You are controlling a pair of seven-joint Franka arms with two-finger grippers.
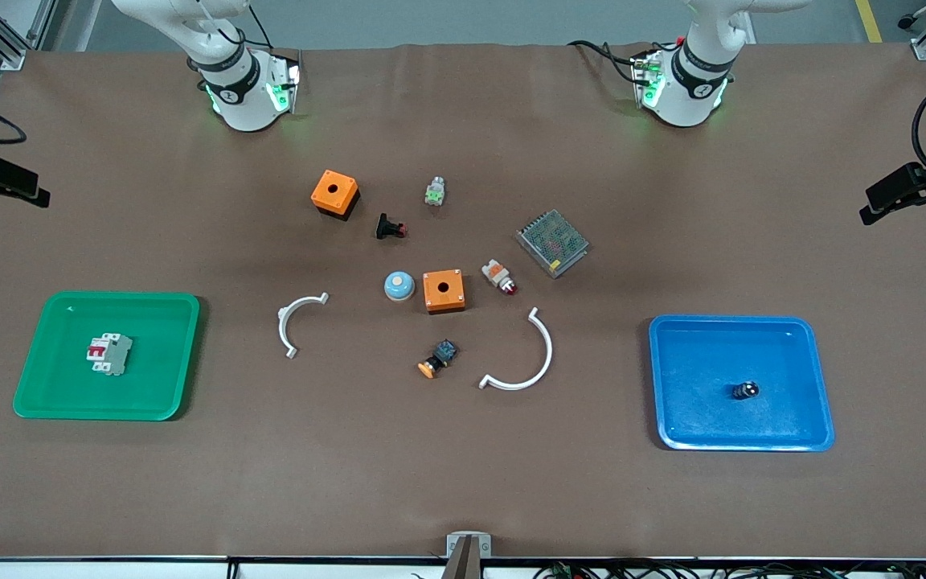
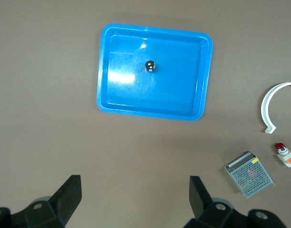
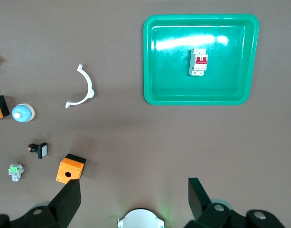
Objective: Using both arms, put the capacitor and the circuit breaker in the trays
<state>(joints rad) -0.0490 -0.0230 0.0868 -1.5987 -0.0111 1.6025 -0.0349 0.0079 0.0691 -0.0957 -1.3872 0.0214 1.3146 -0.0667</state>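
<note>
No readable text, labels, brand names or nos. anywhere in the 3 views. Circuit breaker has a red lever across its face but no legible print. Capacitor looks black with small pale spots, no legible markings. Mesh-covered box may carry a sticker under the grille; too small to read. Arm bases show small dark round marks, not legible as signs.

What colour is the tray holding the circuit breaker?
Green: the circuit breaker lies in the green tray, clearest in the right wrist view.
</note>
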